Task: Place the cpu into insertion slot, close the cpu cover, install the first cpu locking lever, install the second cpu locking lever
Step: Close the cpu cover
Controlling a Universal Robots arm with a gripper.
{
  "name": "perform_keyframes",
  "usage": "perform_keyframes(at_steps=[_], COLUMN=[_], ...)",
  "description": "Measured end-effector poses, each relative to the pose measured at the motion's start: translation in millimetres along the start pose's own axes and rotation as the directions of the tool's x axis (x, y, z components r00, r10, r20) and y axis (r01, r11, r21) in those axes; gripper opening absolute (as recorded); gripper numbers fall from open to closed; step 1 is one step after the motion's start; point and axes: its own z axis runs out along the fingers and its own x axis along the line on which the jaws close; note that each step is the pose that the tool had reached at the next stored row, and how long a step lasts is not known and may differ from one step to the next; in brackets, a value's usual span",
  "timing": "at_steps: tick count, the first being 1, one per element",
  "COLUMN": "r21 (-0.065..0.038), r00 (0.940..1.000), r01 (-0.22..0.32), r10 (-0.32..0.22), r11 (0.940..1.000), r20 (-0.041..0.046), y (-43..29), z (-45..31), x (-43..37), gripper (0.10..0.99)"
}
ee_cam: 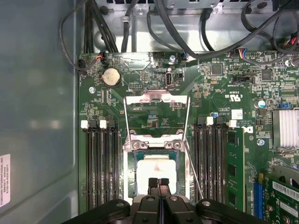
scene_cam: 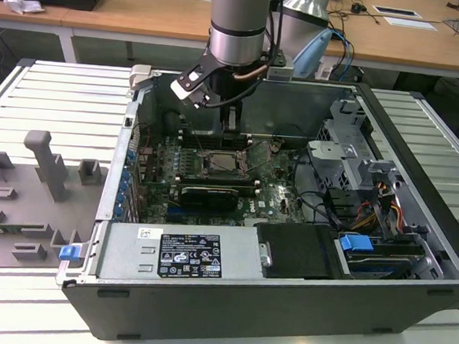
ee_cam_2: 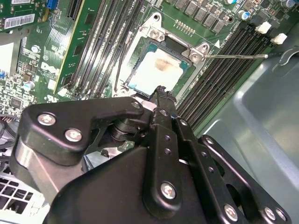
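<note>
Near the middle of the green motherboard (ee_cam: pixel 210 105), cpu (ee_cam: pixel 156 169) lying flat in the insertion slot (ee_cam: pixel 132 170), cpu cover (ee_cam: pixel 156 98) swung open behind it, gripper (ee_cam: pixel 158 182) pressed together, pinching nothing, over one edge of the cpu.

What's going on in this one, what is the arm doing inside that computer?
A robot arm is reaching into an open computer case. The cpu already lies in the insertion slot. The gripper, fingers together and holding nothing, hangs right over the chip's edge; I cannot tell if it touches. The cpu cover is open, swung away from the socket, and a thin locking lever is unlatched beside it.
</note>
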Motion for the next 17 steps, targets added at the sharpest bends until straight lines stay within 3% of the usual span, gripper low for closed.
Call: perform_keyframes(at_steps=[17], r21=[0.0], r00=[1.0], r01=[0.0], r10=[0.0], r11=[1.0], r20=[0.0], y=[0.3], z=[-6.0], x=[0.2], gripper=[0.106])
